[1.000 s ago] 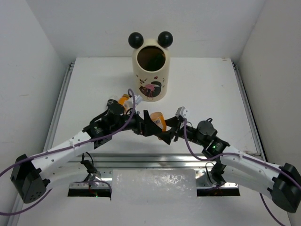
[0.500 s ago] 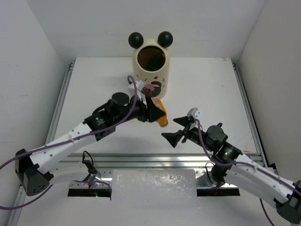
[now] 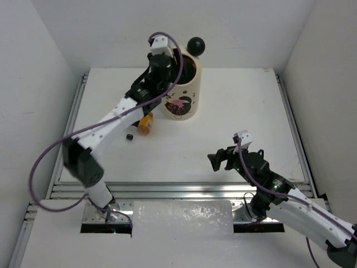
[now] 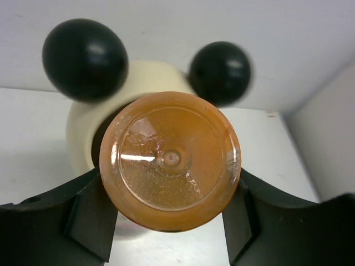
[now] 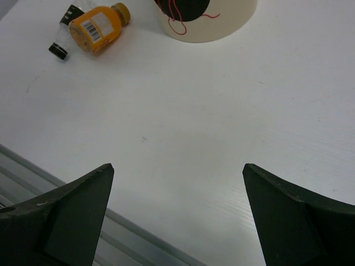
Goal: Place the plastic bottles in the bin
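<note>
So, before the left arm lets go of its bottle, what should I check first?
1. Grip: the left end effector has a finger on each side of the held orange bottle. Ok.
2. Aim: in the left wrist view the mouth of the bin sits directly behind the bottle. Whether the bottle is past the rim: cannot tell.
3. Bin upright, mouth open: ok.
4. The right end effector is open, empty and away from the bin: ok.
5. All bottles collected: not ok. A second orange bottle lies on the table beside the bin.
</note>
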